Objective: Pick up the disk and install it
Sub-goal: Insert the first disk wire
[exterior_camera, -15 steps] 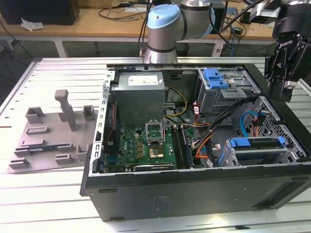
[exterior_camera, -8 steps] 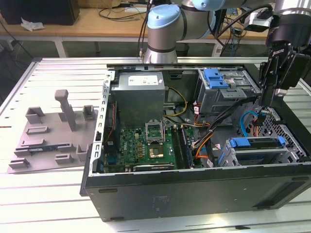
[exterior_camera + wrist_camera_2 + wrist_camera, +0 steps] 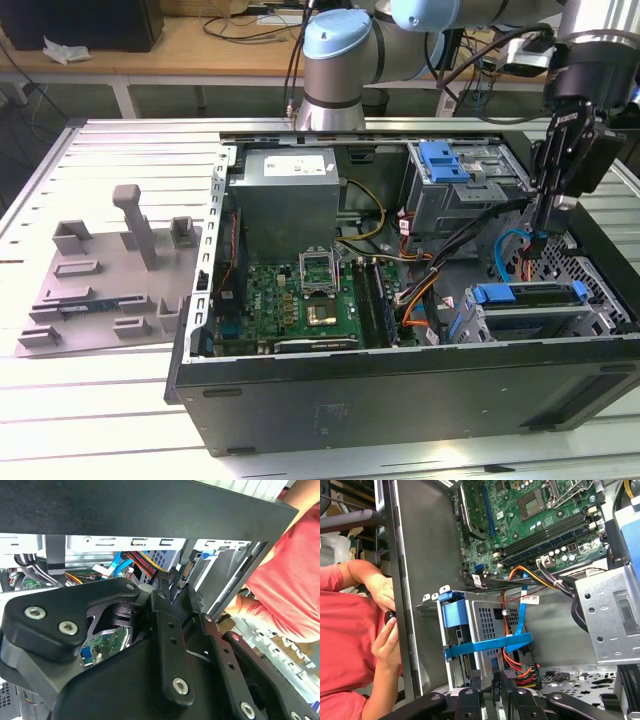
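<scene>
Inspecting a slatted metal table [image 3: 120, 400] carrying an open black computer case [image 3: 400, 400] laid on its side, with a grey fixture tray [image 3: 100, 300] just beside it toward the exterior view's left. Noting a wooden workbench [image 3: 200, 45] behind the table and the robot arm [image 3: 335, 70] rising at the table's far edge. Recording a person in a red shirt [image 3: 345, 640] outside the case wall in the first wrist view, one hand [image 3: 387, 642] close to that wall.

Observing a white label [image 3: 295, 163] on the grey power supply [image 3: 290, 205] and a small white tag [image 3: 530, 600] among the cables, leaving the print on both unread.

Locating the disk [image 3: 525, 300] inside the case, seated in the lower bay at the corner toward the exterior view's right. Showing as a grey metal body framed by a blue plastic bracket [image 3: 454, 617], with a blue flat cable [image 3: 490, 644] crossing over the bay. Keeping it distinct from the upper drive cage [image 3: 470, 195], which sits further back with its own blue tab.

Finding the gripper [image 3: 537, 245] hanging inside the open case, near the disk and above it in the exterior view. Finding it mostly closed, but being unable to tell whether it is touching anything.
</scene>
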Motion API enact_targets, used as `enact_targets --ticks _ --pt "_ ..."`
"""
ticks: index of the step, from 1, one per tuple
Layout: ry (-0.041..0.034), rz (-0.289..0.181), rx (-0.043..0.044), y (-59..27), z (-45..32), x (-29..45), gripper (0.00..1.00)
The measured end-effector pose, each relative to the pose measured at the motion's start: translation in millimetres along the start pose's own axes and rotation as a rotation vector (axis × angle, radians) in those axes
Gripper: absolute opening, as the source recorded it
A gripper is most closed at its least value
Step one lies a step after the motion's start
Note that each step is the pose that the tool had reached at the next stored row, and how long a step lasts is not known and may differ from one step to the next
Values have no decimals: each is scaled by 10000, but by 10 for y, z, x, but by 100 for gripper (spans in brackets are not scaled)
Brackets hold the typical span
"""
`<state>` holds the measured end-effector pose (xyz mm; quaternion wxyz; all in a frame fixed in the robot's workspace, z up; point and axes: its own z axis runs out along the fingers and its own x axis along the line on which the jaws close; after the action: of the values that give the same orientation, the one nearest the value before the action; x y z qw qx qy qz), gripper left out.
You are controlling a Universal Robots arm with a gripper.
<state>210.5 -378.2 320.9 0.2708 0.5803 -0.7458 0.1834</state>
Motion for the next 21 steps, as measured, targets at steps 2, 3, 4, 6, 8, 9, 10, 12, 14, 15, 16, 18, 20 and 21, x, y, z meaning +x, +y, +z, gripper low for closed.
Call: enact_targets --ticks 2,3,4,6,8,9,10,12,14,15,16,18,20,21 --pt "-17 -7 -5 -25 5 -13 29" --pt "-35 -14 -11 -41 6 -21 29" --pt "-49 -18 -16 -45 12 -29 29" --pt "-46 -16 -15 -43 17 -41 29" --pt "-47 -17 -15 -30 11 -53 29" --pt "-46 -18 -13 -19 1 -65 29" --pt "-47 -17 -15 -11 -3 -72 29" --pt "-47 -19 -14 -1 -10 -82 29" --pt "-46 -18 -13 -1 -9 -83 29" --pt "-48 -18 -14 -1 -6 -85 29" --pt "-51 -19 -15 -5 -5 -87 29" --pt "-50 -19 -14 -16 -6 -89 29" --pt "-51 -19 -14 -26 -7 -91 29" --pt "-52 -19 -15 -27 -5 -91 29"
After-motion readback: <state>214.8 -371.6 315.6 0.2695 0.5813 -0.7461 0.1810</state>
